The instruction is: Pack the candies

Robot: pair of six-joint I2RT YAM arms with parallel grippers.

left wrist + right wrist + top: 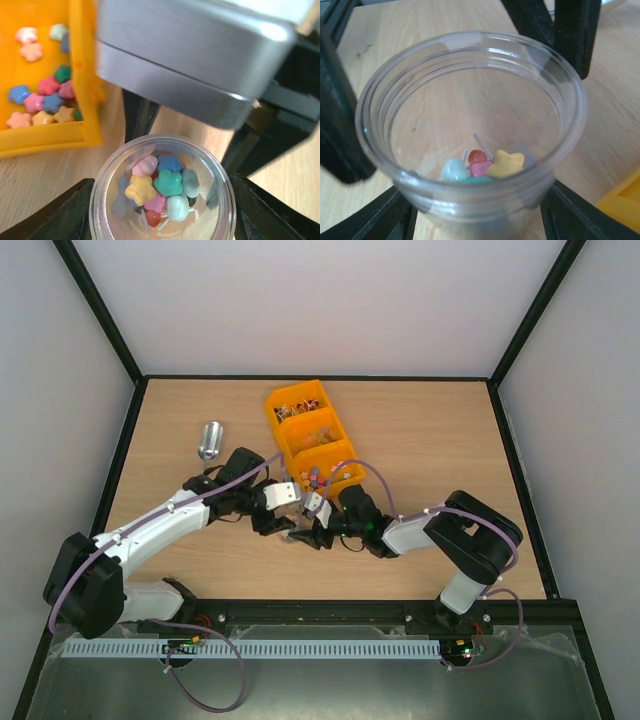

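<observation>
**Candies: part in the jar, part in the bin; both jaws on the jar**

Top external. The left arm [150,530] and right arm [460,540] meet over the middle of the desk [440,440], wrists nearly touching. Just behind them lies an orange bin [345,455] with three compartments, set at an angle. I see small coloured candies [315,478] in its nearest compartment. A silver scoop [210,440] lies well left of the bin. At this size I cannot judge either set of jaws here.

Left wrist. A clear jar [102,190] stands upright between the dark fingers [55,215] of the left jaws. They sit against its wall on both sides, so I note a grip on the jar. Inside it is a small heap of star-shaped candies in yellow, teal, pink and blue. More lie loose in the bin at upper left. A blurred grey block [190,60] fills the top of the view.

Right wrist. The same jar sits between the right jaws, with their fingers [375,220] pressed to its lower wall on both sides. A few candies rest on the jar floor. An orange bin corner shows at lower right.
</observation>
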